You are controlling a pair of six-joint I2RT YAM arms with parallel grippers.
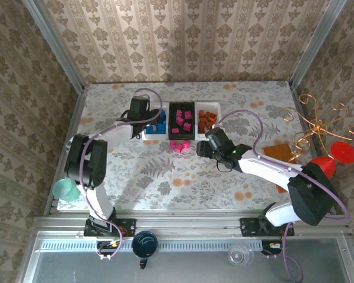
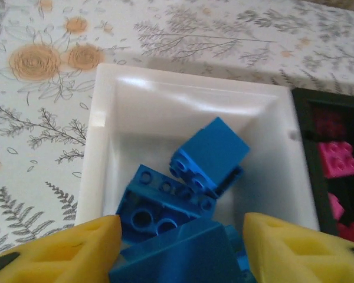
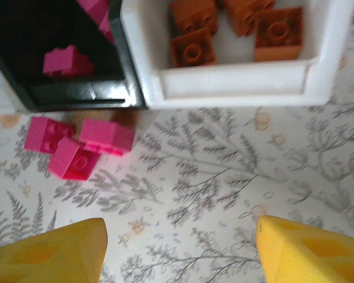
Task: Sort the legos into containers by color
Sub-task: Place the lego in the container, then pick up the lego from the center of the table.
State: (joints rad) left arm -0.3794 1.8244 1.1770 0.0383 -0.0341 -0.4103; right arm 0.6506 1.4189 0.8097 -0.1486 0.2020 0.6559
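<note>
Bricks of bright pink plastic [image 3: 76, 147], three small ones in a loose cluster, lie on the flower-patterned table [image 3: 224, 165] just beside the near wall of the shallow black rectangular tray [image 3: 76, 94]. We see them ahead and to the left of the right gripper [image 3: 180, 227], whose yellow fingers stand wide apart with nothing between them. The cluster runs roughly along that wall. We judge the right arm the nearer, with bare tabletop alone in the way. The white tray of orange-brown bricks [image 3: 236, 79] sits straight ahead, against the black one. The left gripper [image 2: 182, 221] hangs over the white tray of blue bricks [image 2: 100, 135], a blue brick [image 2: 177, 256] between its fingers; we cannot tell whether it is gripped.
</note>
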